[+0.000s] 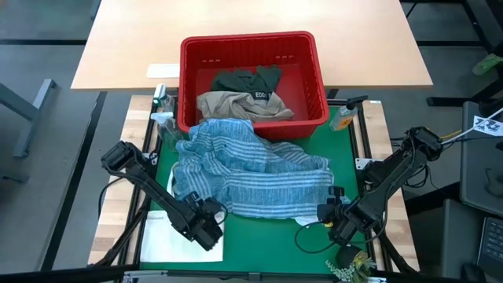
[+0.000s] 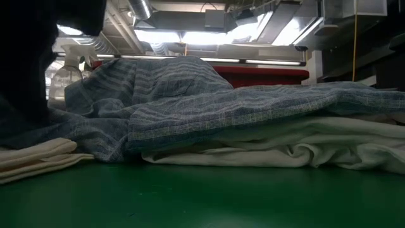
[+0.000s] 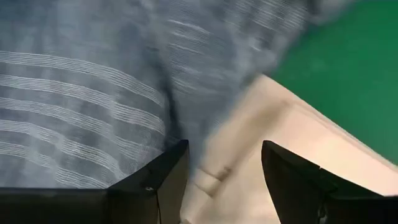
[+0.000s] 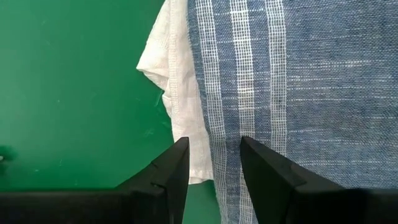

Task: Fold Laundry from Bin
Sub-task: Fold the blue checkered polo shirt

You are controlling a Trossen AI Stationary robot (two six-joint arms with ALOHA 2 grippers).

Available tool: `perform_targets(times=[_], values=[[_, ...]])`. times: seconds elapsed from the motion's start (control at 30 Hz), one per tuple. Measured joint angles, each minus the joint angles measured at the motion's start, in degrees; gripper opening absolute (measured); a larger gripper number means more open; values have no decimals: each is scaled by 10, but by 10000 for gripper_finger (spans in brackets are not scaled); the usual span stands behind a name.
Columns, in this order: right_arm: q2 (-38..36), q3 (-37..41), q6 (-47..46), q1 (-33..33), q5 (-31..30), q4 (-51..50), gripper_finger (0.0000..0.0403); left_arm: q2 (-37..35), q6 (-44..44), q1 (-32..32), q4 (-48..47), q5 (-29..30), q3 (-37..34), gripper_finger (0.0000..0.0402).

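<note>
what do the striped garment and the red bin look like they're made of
Striped garment: looks like a light woven fabric, perhaps cotton or linen, matte. An open weave shows in the right wrist view, and it lies in soft, rumpled folds.
Red bin: looks like moulded plastic with a slight sheen, given its uniform colour, rigid walls and slotted sides.

Woven striped cloth garment [image 1: 251,173], glossy red plastic bin [image 1: 253,47], matt green mat [image 1: 259,244]
</note>
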State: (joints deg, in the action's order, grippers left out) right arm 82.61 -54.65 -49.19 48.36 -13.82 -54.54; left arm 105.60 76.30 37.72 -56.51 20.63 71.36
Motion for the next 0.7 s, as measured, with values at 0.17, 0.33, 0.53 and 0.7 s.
perform_targets(times=[0.17,0.33,0.53,0.7], values=[[0,0,0,0,0,0,144,0,15,-11,1,13,-25,194],[0,0,0,0,0,0,144,0,15,-14,40,12,-55,194],[0,0,0,0,0,0,144,1,13,-15,64,12,-81,194],[0,0,0,0,0,0,144,14,13,-15,64,17,-81,194]])
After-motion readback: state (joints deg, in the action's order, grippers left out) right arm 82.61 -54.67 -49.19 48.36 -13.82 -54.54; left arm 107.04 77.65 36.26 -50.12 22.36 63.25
